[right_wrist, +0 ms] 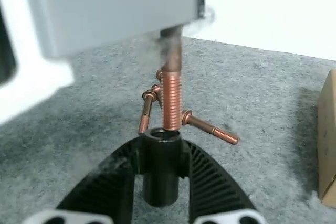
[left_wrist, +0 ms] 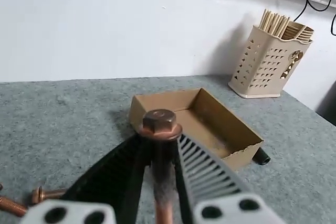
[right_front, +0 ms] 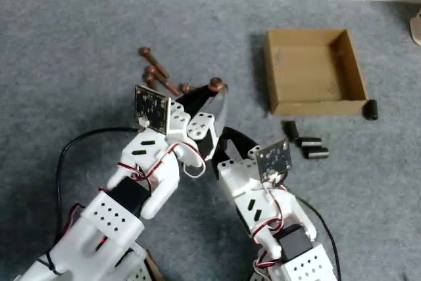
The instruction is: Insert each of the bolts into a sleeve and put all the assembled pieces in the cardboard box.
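- Right wrist view: right gripper (right_wrist: 161, 146) grips upright sleeve (right_wrist: 160, 177), bolt (right_wrist: 171, 100) tip at its mouth.
- Left wrist view: left gripper (left_wrist: 165, 141) pinches bolt's shank; cardboard box (left_wrist: 218, 116) beyond.

Grey fuzzy mat (right_front: 79, 44) lies flat. Tan cup w/ holes (left_wrist: 268, 64) holds wood sticks (left_wrist: 278, 22), by white wall (left_wrist: 105, 19).
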`<state>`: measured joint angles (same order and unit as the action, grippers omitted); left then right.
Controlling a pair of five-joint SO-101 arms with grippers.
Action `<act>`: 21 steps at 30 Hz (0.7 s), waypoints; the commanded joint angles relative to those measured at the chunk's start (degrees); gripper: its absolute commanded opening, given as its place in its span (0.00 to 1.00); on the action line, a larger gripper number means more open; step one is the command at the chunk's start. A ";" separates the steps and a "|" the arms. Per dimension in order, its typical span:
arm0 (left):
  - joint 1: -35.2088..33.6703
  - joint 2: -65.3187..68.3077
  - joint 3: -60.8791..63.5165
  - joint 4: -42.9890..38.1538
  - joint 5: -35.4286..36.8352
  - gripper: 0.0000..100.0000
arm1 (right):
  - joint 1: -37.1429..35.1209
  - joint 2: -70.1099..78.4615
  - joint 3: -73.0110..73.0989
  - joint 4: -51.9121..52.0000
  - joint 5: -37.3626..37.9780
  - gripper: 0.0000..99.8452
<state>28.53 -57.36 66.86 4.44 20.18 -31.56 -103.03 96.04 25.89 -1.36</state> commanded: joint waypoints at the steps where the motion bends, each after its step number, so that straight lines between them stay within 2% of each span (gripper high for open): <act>1: 0.22 -1.80 -0.31 -1.14 0.18 0.00 | 1.27 -0.84 7.87 -1.89 0.62 0.00; 5: 0.40 -1.80 -0.31 -1.14 0.18 0.00 | 1.80 -0.84 7.87 -1.89 0.62 0.00; 11: 3.82 -1.80 1.01 -1.23 -0.09 0.00 | 6.55 -0.84 7.87 -4.09 0.53 0.00; 21: 3.91 -1.80 2.33 -1.05 -0.09 0.01 | 6.99 -0.84 7.87 -4.35 -2.73 0.00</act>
<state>31.78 -58.33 69.41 3.82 20.53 -26.37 -103.03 96.04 23.34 -3.03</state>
